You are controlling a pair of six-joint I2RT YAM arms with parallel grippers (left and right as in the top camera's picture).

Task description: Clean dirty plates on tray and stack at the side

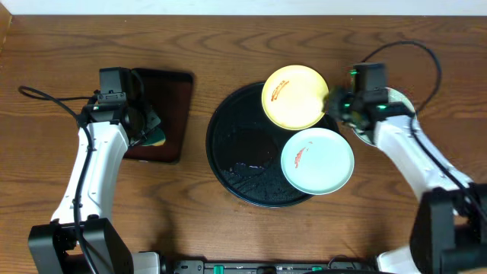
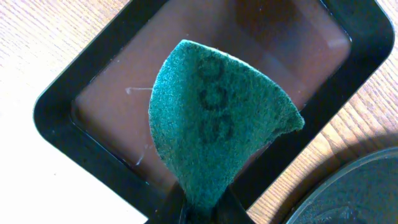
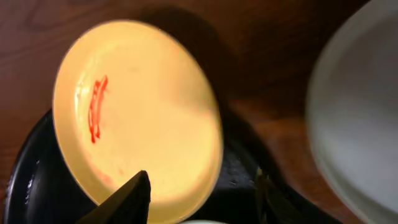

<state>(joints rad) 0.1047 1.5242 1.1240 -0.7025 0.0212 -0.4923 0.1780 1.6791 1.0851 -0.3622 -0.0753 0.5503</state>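
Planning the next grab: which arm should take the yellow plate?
Right. Its tool is open at the yellow plate; the left tool holds the sponge over the small tray.

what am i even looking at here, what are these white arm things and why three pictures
These are two white robot arms at a brown wooden table, each ending in a two-finger gripper. The wide picture looks down from above; the other two come from small cameras on each wrist. The left gripper is shut on a teal scouring sponge above a small dark rectangular tray. The right gripper hovers partly open by a round yellow plate with a red smear. That plate and a pale bluish plate, also smeared, sit on a large round black tray. A third pale plate lies beside the right arm.
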